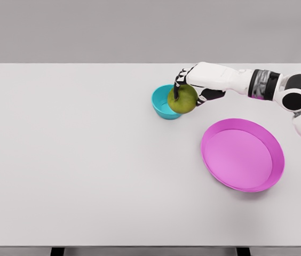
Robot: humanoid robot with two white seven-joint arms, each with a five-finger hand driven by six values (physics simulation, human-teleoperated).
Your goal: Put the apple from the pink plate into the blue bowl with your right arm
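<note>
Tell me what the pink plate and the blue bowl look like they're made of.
Pink plate: likely plastic, judging by its uniform matte colour, smooth surface and soft rim shading. Blue bowl: probably plastic too, flat teal with no glaze glint. It's a render, so uncertain.

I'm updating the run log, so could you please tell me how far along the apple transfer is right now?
Done: the pink plate lies empty, so the pickup is finished. In hand: the right hand grips the green apple at the right rim of the blue bowl, overlapping its edge. Left: letting go so the apple settles inside the bowl, then pulling the arm away. The left arm is out of view.
</note>
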